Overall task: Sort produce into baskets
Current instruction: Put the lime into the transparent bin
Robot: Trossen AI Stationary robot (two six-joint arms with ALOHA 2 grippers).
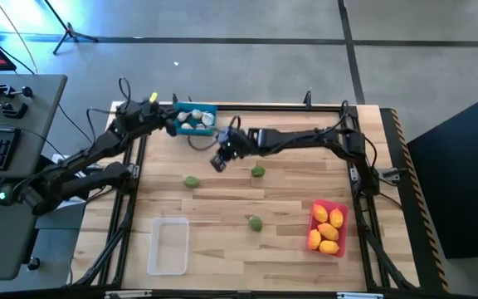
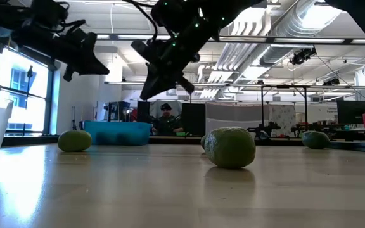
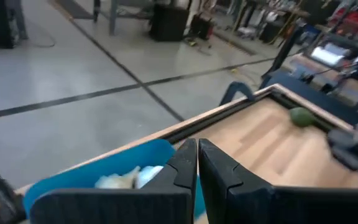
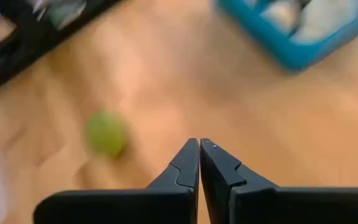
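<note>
The blue basket (image 1: 194, 120) stands at the table's far edge with whitish bulbs (image 1: 191, 120) in it. The red basket (image 1: 329, 227) at the right holds yellow fruits (image 1: 327, 231). The clear basket (image 1: 168, 245) sits at the near left. Three green fruits lie on the table: one left of centre (image 1: 191, 181), one right of centre (image 1: 258, 172), one nearer (image 1: 256, 223). My left gripper (image 1: 173, 123) is shut and empty above the blue basket's left end. My right gripper (image 1: 220, 162) is shut and empty above the table, between the blue basket and the green fruits.
A black cable (image 1: 199, 143) loops in the air at my right arm's wrist. Metal frame rails (image 1: 131, 199) run along the table's left and right sides. Open wood lies between the clear basket and the red basket.
</note>
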